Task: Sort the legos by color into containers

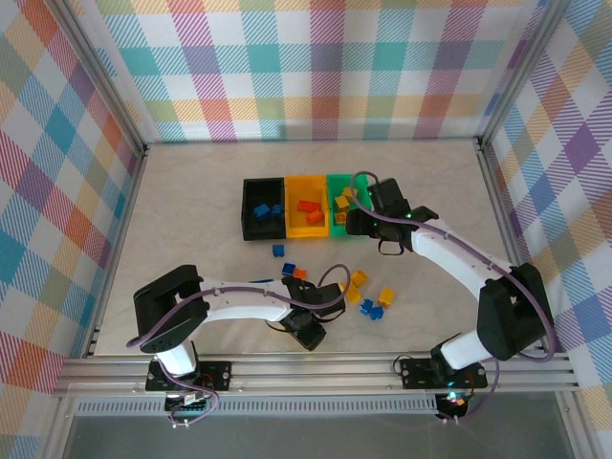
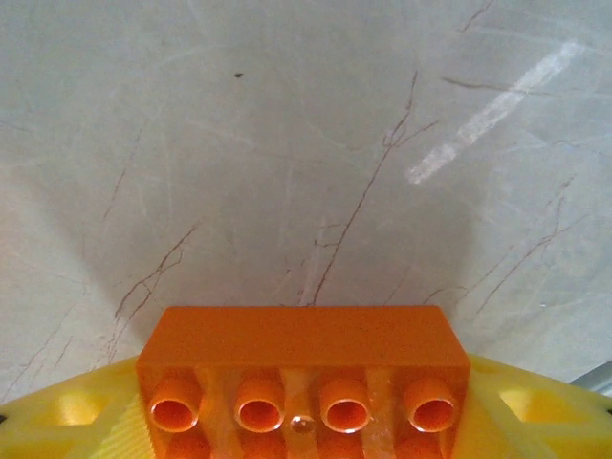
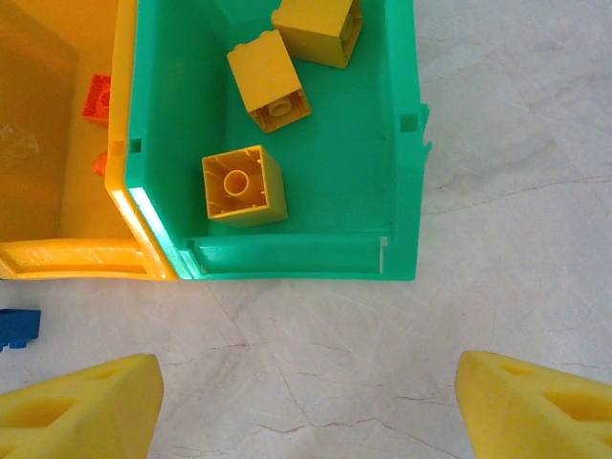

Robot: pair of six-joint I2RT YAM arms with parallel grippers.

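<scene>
Three bins stand in a row at the centre of the top view: black bin, yellow bin, green bin. Each already holds some bricks, so the sort looks partly done. About eight loose bricks lie scattered on the table below the row, from centre toward the right.

At low centre of the top view sits the left gripper. Its wrist view has an orange brick at bottom centre, studs toward the camera, lodged between the two yellow fingers. Both look pressed against its ends, so I read it as grasped. Cannot tell whether it is off the table.

Just below the green bin's near wall hangs the right gripper, its fingers spread wide at the bottom corners of its wrist view with nothing between them. Three yellow bricks lie inside that bin.

Step in hand (judgement): the left arm's pick of the orange brick.

Next move (judgement): lift clear, carry up-frame to the yellow bin in mid-row, and let go squarely over its opening, not over a neighbour. The right arm sits close by, so the two paths need to stay apart. A loose yellow brick right of centre would suit the right arm.
</scene>
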